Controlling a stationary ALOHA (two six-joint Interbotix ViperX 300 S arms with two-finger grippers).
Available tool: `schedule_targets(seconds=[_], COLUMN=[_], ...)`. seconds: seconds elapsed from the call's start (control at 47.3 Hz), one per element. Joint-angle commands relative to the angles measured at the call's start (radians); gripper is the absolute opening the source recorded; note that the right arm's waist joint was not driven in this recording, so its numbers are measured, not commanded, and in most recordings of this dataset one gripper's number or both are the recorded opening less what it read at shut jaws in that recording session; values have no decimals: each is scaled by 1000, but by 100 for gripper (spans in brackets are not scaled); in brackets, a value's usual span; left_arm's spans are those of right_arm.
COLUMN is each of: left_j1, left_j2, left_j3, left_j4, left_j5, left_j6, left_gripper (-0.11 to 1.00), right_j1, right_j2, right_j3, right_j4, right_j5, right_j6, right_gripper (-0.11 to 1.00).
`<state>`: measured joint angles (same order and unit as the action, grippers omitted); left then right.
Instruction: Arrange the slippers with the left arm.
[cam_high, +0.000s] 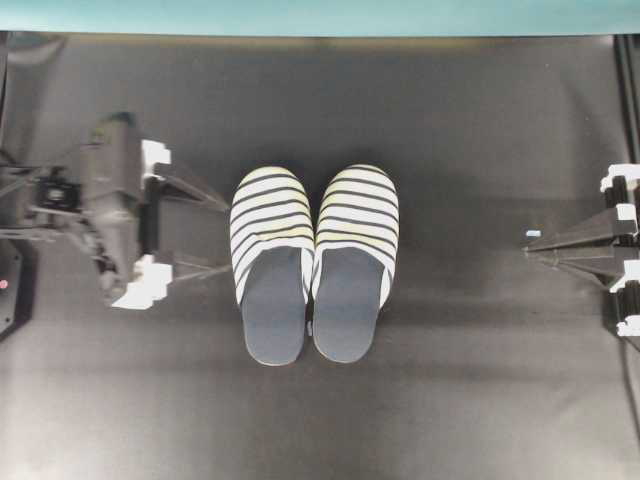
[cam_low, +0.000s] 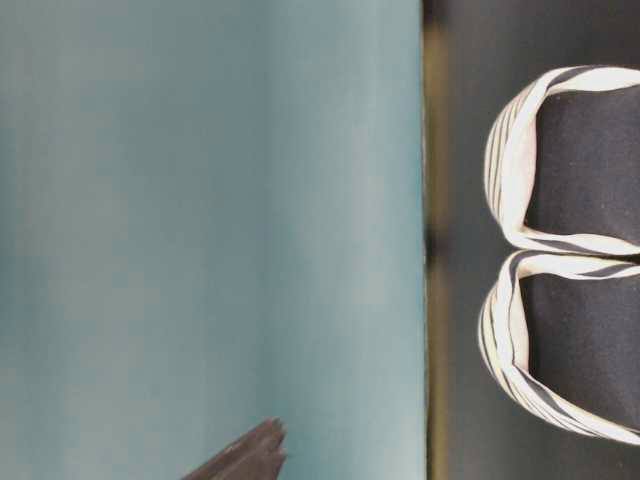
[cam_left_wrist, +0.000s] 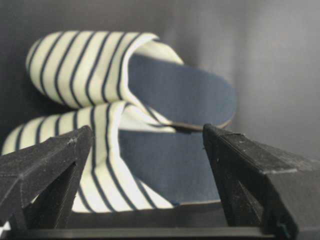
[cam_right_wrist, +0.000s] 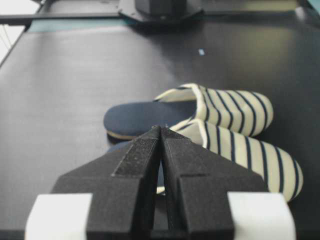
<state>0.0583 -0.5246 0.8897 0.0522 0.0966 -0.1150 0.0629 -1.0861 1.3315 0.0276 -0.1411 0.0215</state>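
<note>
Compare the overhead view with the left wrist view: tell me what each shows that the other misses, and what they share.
Only the overhead view shows the right hand, shut and parked at the right edge apart from the slippers, the teal strip along the top, and the whole pair side by side with toes toward that strip.

Only the left wrist view shows the side walls of the slippers close up, framed between the open fingers.

Both show the slippers touching each other on the dark table, and the left hand open, not yet around them.
</note>
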Motion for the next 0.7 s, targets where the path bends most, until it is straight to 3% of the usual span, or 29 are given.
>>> schedule_targets(seconds=[0.0,0.676], left_j1=[-2,-14], left_j2=[-48,-253], left_j3=[8,149], left_j4=[2,2], left_j5=[-20,-28], left_j6=[-3,-2], left_gripper=[86,86], right_j1=[0,0], right_j2=[5,3], right_j3=[-6,-3], right_j4=[3,3], right_j5=[-8,-5], right_j6=[6,5], right_gripper=[0,0])
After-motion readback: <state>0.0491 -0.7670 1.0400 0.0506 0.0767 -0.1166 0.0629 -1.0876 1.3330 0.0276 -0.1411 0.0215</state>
